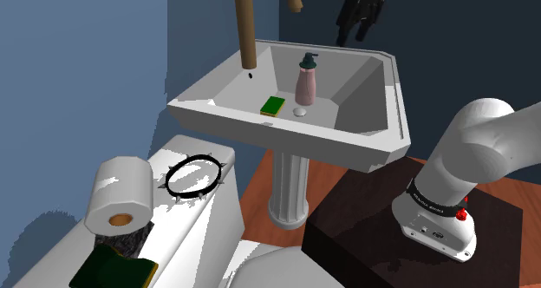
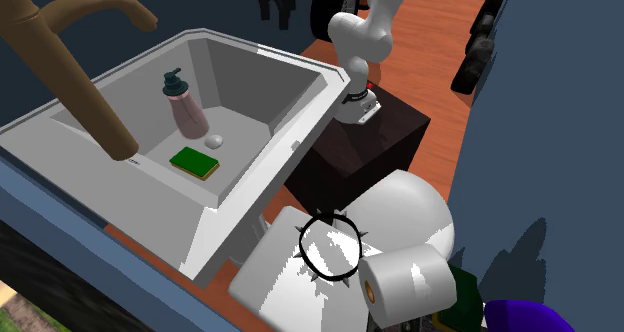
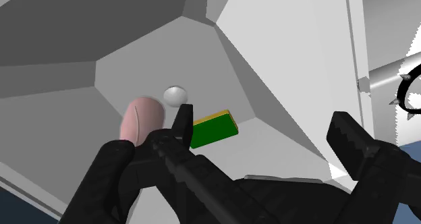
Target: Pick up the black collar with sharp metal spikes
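Progress: nothing lifted yet, we're hovering over the sink [image 1: 286,135] | gripper [image 1: 352,33]: fingers spread, carrying nothing | spiked collar [image 1: 171,179]: lying on toilet tank [image 1: 198,146], seven o'clock from gripper, shoulder view | remaining: approaching, grasping, lifting

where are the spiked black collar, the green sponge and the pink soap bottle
black spiked ring collar [image 1: 199,160], shoulder view, far band
green rectangular sponge [image 1: 274,105], shoulder view, top face
pink soap bottle with dark pump [image 1: 306,87], shoulder view, pink body

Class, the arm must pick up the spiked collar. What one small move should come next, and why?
Probably carry the open gripper sideways from above the sink toward the collar, which lies untouched on the toilet tank lid, lower and apart from it.
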Controlling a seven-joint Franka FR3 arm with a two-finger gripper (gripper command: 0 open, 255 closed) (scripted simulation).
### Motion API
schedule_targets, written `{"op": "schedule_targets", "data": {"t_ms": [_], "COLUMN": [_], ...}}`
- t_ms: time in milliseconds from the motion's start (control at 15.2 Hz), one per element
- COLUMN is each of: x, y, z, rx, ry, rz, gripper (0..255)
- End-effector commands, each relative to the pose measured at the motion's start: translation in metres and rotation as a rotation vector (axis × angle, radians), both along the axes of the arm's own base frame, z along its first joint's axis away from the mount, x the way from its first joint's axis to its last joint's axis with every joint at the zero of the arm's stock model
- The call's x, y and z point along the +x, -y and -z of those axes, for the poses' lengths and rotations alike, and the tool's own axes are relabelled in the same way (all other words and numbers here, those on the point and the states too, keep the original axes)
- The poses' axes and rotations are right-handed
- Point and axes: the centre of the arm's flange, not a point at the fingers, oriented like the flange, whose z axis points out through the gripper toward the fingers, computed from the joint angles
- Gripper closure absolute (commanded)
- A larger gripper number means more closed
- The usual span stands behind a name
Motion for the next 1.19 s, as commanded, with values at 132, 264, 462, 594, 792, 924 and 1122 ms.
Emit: {"op": "schedule_targets", "data": {"t_ms": [132, 264, 462, 594, 792, 924, 1122], "x": [0.013, 0.026, 0.044, 0.056, 0.073, 0.084, 0.1], "y": [-0.021, -0.042, -0.074, -0.095, -0.127, -0.148, -0.18], "z": [0.012, 0.024, 0.042, 0.054, 0.073, 0.086, 0.106], "rx": [-0.006, -0.012, -0.021, -0.027, -0.035, -0.041, -0.05], "ry": [-0.005, -0.011, -0.018, -0.024, -0.032, -0.037, -0.045], "rz": [-0.012, -0.023, -0.041, -0.052, -0.07, -0.081, -0.099], "gripper": [0, 0, 0, 0, 0, 0, 0]}}
